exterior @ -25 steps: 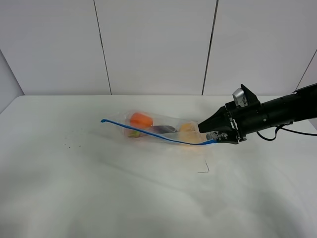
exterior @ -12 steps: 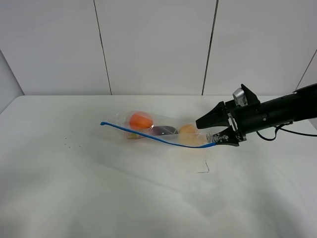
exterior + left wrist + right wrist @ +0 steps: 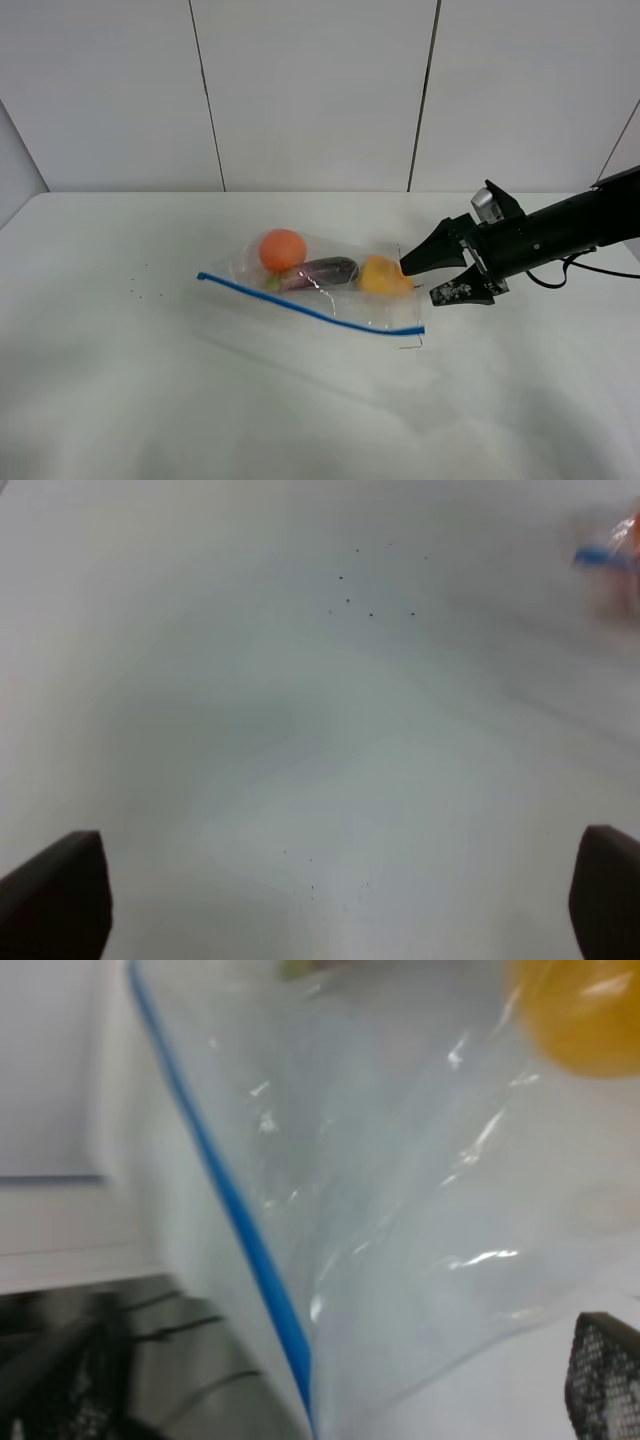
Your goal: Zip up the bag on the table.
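Note:
The clear bag lies on the white table, its zipper edge still raised and falling. Its blue zipper strip runs along its near edge. An orange, a purple eggplant and a yellow pear show through it. My right gripper is open just off the bag's right end, beside the pear, holding nothing. The right wrist view shows the zipper strip, crinkly plastic and the pear close up. My left gripper is open over bare table; the zipper's left end shows far off.
A small dark mark lies on the table just in front of the bag's right corner. Tiny dark specks dot the table left of the bag. A white panelled wall stands behind the table.
My right gripper opened and let go of the zipper's right end. The bag dropped from its lifted, stretched pose and is still falling, its zipper edge not yet down on the table.

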You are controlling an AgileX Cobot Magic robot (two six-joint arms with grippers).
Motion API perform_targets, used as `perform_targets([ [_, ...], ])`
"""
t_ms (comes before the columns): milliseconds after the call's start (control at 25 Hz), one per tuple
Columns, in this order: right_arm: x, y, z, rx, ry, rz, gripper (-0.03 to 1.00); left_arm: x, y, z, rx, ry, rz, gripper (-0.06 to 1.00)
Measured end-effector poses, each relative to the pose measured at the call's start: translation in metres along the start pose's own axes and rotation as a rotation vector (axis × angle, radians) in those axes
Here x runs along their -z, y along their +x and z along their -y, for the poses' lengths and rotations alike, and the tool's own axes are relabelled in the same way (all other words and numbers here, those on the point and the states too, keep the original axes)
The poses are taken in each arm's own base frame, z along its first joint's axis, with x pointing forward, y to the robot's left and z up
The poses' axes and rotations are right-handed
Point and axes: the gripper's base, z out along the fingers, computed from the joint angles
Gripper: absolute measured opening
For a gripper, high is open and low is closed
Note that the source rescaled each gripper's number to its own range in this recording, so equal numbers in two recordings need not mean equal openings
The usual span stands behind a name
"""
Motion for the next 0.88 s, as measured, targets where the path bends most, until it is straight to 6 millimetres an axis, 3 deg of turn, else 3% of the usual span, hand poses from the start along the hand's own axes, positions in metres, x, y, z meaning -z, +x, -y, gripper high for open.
perform_targets([
  [280,0.04,0.003,0.003,0.055,0.5,0.066,1.0,0.0,0.0,0.0,0.0,0.0,0.0,1.0],
  [520,0.075,0.013,0.015,-0.006,0.911,0.041,1.0,0.0,0.0,0.0,0.0,0.0,0.0,1.0],
  [880,0.092,0.017,-0.004,0.007,0.943,0.119,1.0,0.0,0.0,0.0,0.0,0.0,0.0,1.0],
])
